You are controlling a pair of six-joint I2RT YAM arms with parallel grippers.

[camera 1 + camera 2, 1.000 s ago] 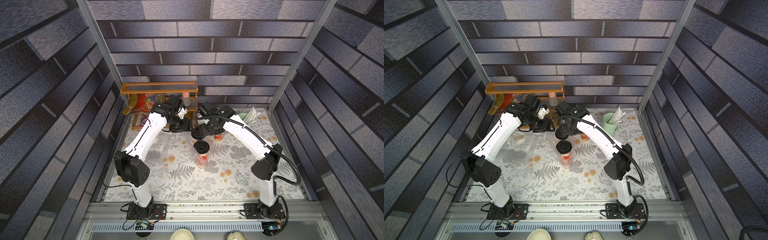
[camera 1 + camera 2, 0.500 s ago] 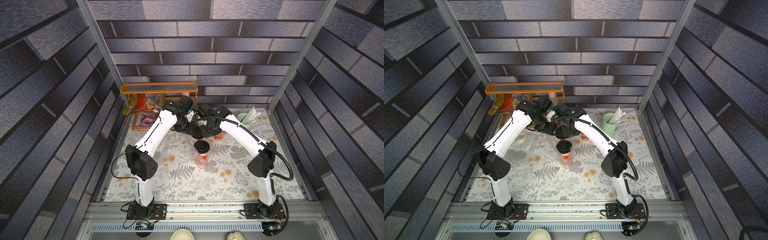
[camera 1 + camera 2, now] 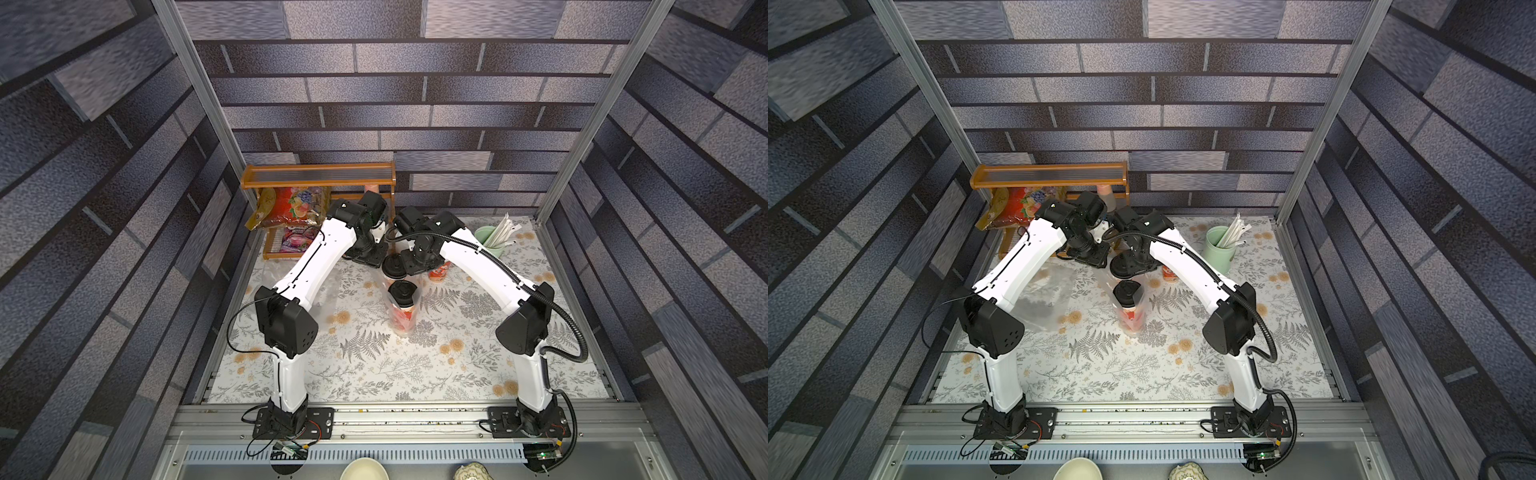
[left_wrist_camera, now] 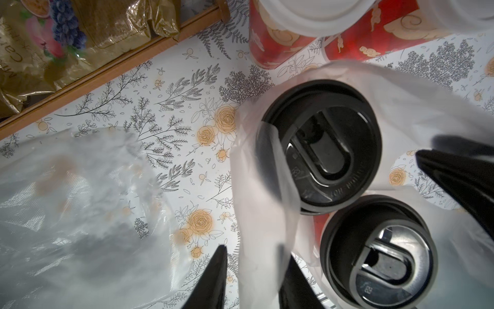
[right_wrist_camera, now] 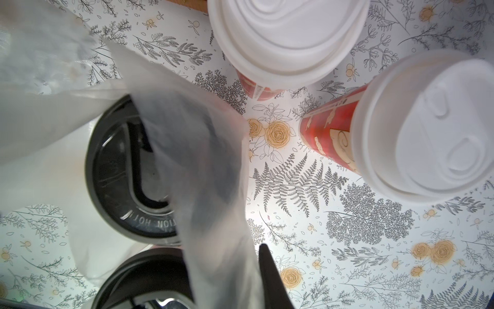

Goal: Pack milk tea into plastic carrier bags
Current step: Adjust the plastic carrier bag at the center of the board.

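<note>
The left claw [image 4: 255,256] hangs with its black fingers [image 4: 213,281] either side of a handle strip of a thin, clear, crinkly plastic carrier bag [image 4: 264,208]. Film fills most of the gap, but a sliver of cloth shows beside one finger, so I cannot tell whether the strip is pinched. The right claw [image 5: 227,259], just beside the left one, shows a single black finger [image 5: 270,278] touching another strip of the same bag. That strip hides the other finger, so I cannot tell whether this claw is clamped either. Directly beneath both claws, inside the bag, a tall red paper cup with a black lid [image 4: 318,149] stands upright. A second black-lidded cup [image 4: 379,256] touches it on the side nearer the robot's bases. Outside the bag, near the right claw, stand a red paper cup with a white lid [image 5: 286,34] and a second white-lidded cup [image 5: 427,128], apart from each other. Out past the left claw, under its arm, a second clear plastic bag [image 3: 1042,303] lies flat on the floral tablecloth [image 3: 374,353]. Behind the left claw, against the back wall, is a wooden rack [image 3: 318,176] holding colourful foil snack packets [image 3: 291,203]. Well beyond the right claw's outer side stands a pale green cup of white straws [image 3: 1219,249].
</note>
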